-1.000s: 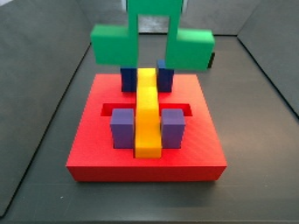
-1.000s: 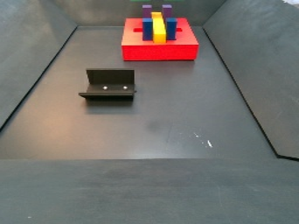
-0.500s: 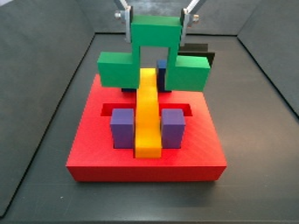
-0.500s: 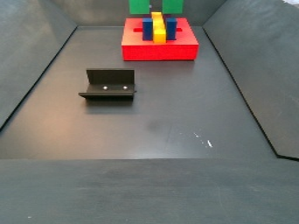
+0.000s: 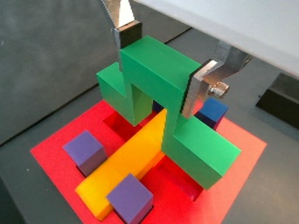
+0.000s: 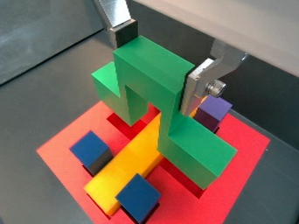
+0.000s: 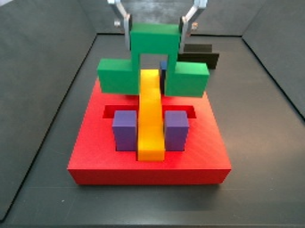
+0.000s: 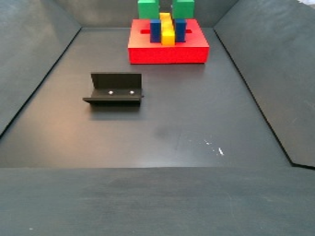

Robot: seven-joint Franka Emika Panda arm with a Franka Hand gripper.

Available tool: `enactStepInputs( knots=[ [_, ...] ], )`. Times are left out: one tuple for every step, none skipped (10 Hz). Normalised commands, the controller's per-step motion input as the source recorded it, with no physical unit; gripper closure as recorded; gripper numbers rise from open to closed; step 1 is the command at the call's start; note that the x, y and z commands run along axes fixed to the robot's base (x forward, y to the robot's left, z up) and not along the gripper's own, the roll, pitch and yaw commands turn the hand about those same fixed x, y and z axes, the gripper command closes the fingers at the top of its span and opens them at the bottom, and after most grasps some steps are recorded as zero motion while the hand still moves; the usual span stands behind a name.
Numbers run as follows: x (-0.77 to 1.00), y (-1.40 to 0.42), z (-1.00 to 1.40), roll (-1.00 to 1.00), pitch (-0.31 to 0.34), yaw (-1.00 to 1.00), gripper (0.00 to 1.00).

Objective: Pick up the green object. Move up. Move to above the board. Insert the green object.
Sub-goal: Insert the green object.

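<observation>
The gripper (image 5: 163, 63) hangs over the far half of the board (image 7: 107, 160), its two silver fingers (image 5: 214, 83) clamped on the raised middle cube of the green object (image 5: 158, 87) — one plate on each side of it. In both wrist views the green object straddles the long yellow bar (image 6: 128, 164), with one lower cube down on each side of the bar; whether those cubes touch the red surface cannot be told. In a side view the green object (image 7: 155, 64) sits over the far end of the yellow bar (image 7: 149, 111), with two purple blocks (image 7: 125, 129) flanking the bar nearer the camera. A blue block (image 5: 212, 112) shows just behind the green object in a wrist view. A black block (image 7: 202, 55) lies beyond the board — partly hidden by the green piece. In a side view the board (image 8: 169, 53) stands at the far end of the dark floor (image 8: 172, 129), well apart from the fixture (image 8: 114, 89)
</observation>
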Motion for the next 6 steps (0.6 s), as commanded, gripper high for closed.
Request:
enactStepInputs(
  knots=[
    [0.0,0.0,-0.28,0.0,-0.109,0.14,1.0],
    [0.0,0.0,-0.27,0.0,-0.099,0.13,1.0],
    [0.0,0.0,-0.25,0.0,-0.089,0.1,1.0],
    [0.0,0.0,-0.23,0.0,-0.089,0.08,1.0],
    [0.0,0.0,-0.21,0.0,-0.08,0.07,1.0],
    [0.0,0.0,-0.19,0.0,-0.066,0.06,1.0]
  ],
)
